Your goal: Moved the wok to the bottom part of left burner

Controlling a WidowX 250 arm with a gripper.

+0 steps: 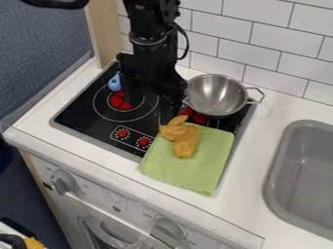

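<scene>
The black robot arm (148,34) comes in from the top edge of the frame, left of centre, and its end effector (151,108) hangs over the upper middle of the black stovetop (84,114). The end effector is open, its two fingers spread, one over the left burner (120,100) and the other close to the left side of the wok. The wok (216,93), a round metal bowl, stands upright right of the frame's centre, above the middle, over the back right part of the stovetop and near the tiled wall (273,46); its wire handle (257,96) points right. It is off the left burner. Red of the right burner (193,115) shows just below it. A light blue object (114,81) lies at the upper left of the left burner, partly behind the end effector. Lower down, a green cloth (195,168) covers the front right of the stovetop and reaches onto the white bench (250,182), with an orange-brown toy food piece (185,141) on its upper part. Two red printed controls (122,133) mark the stovetop's front. A grey sink (305,170) is set in at the right edge, and two grey knobs (64,182) sit on the oven front at the lower left and bottom.
</scene>
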